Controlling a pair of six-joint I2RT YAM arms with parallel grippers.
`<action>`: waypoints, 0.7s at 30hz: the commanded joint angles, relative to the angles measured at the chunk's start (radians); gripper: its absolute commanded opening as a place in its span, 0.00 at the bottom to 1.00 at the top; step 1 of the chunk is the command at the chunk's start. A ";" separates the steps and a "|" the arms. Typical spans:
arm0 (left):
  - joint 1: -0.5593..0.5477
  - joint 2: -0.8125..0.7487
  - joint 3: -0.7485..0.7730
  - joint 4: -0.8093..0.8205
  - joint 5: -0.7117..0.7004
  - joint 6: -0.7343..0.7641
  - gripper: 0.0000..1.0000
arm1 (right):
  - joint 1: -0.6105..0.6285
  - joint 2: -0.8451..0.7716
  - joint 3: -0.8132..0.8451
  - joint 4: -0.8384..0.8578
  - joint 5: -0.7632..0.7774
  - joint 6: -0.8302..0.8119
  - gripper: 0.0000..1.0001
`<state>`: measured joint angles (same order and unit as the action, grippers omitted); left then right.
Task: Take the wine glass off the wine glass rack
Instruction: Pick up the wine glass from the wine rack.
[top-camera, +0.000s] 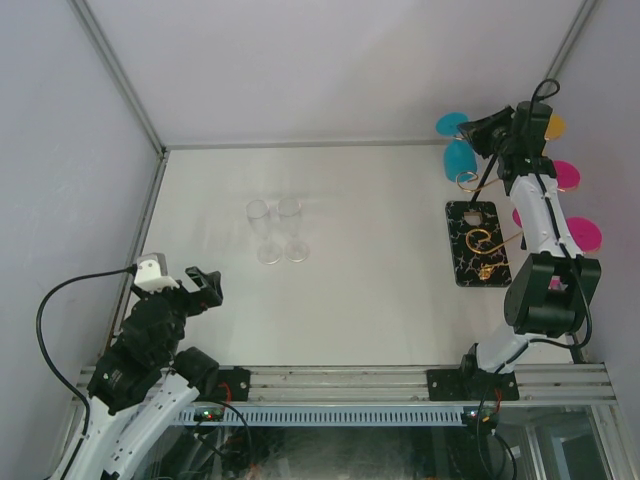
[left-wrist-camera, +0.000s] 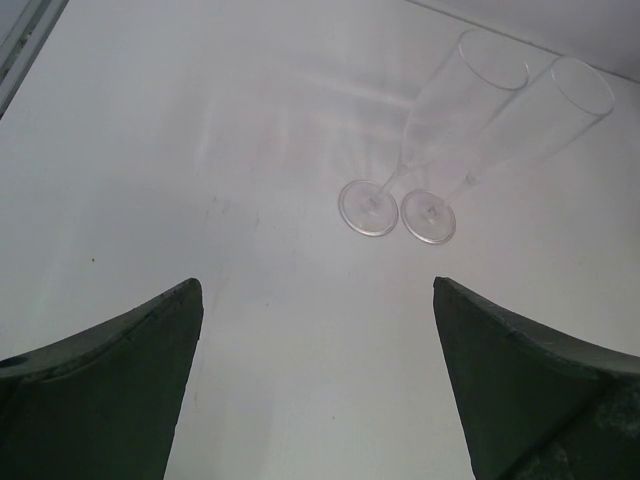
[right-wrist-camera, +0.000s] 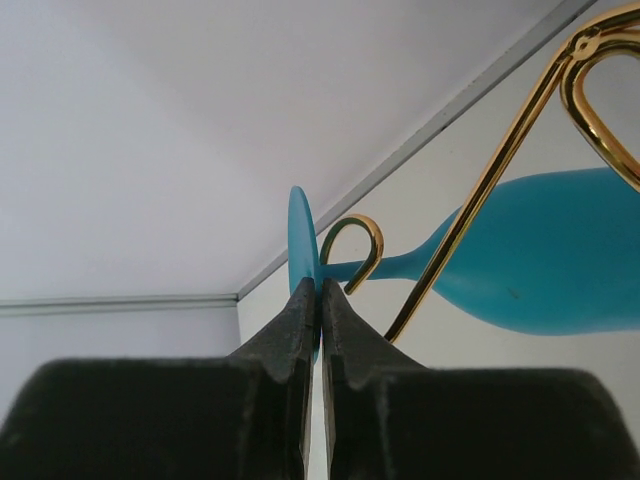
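Right gripper (right-wrist-camera: 319, 287) pinches teal wine glass (right-wrist-camera: 540, 262) foot; bowl cropped.

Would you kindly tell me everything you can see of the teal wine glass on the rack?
The teal wine glass looks like opaque, matte plastic: round bowl, short stem, flat disc foot. In the wrist view it lies sideways, its stem passing through a curled gold loop of the wine glass rack. The right gripper is shut on the foot's edge.

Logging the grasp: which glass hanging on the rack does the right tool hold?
The teal glass, its flat foot pinched in the right tool; the yellow glass and pink glasses hang untouched.
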<state>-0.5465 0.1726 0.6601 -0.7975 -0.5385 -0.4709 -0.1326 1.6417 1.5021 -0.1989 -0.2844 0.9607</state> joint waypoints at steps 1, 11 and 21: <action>0.005 0.017 -0.017 0.028 0.006 -0.011 1.00 | -0.010 -0.057 -0.002 0.098 -0.041 0.065 0.00; 0.005 0.018 -0.019 0.028 0.008 -0.011 1.00 | -0.022 -0.080 -0.039 0.150 -0.077 0.109 0.00; 0.006 0.019 -0.020 0.030 0.011 -0.011 1.00 | -0.026 -0.119 -0.065 0.134 -0.100 0.084 0.00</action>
<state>-0.5465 0.1768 0.6601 -0.7967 -0.5381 -0.4709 -0.1520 1.5772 1.4361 -0.1074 -0.3580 1.0534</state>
